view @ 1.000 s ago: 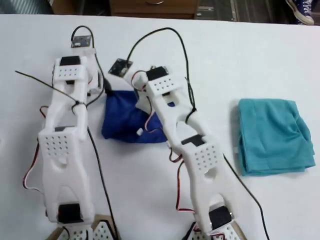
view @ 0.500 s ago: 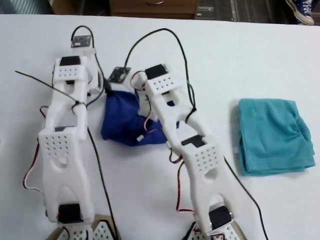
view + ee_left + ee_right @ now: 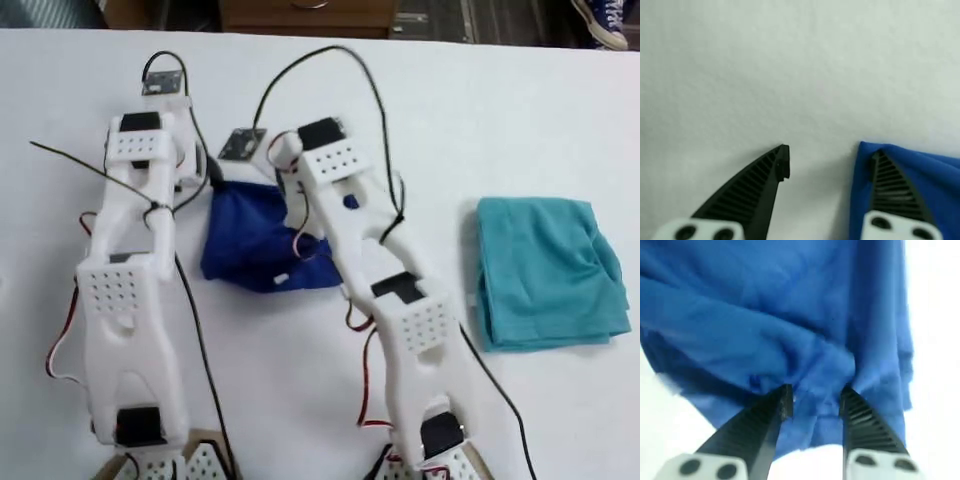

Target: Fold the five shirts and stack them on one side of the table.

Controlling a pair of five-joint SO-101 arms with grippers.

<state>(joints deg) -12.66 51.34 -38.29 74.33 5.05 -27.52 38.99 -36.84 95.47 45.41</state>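
A crumpled blue shirt (image 3: 250, 245) lies on the white table (image 3: 480, 120) between the two arms. My right gripper (image 3: 816, 397) is down on the blue shirt (image 3: 765, 325), open over a bunched fold of the cloth. My left gripper (image 3: 830, 162) stands open just above the bare table beside the shirt, with one finger over the blue shirt's edge (image 3: 920, 170). In the high view a folded teal shirt (image 3: 545, 272) lies at the right side of the table, apart from both arms.
The left arm (image 3: 140, 150) and the right arm (image 3: 340, 165) stretch up the table side by side, with black and red cables looping around them. A small dark board (image 3: 163, 84) sits beyond the left arm. The table's far edge (image 3: 420, 35) borders dark furniture.
The right arm has shifted slightly to the right, and the blue shirt lies almost where it was. The left arm and the teal shirt have stayed put.
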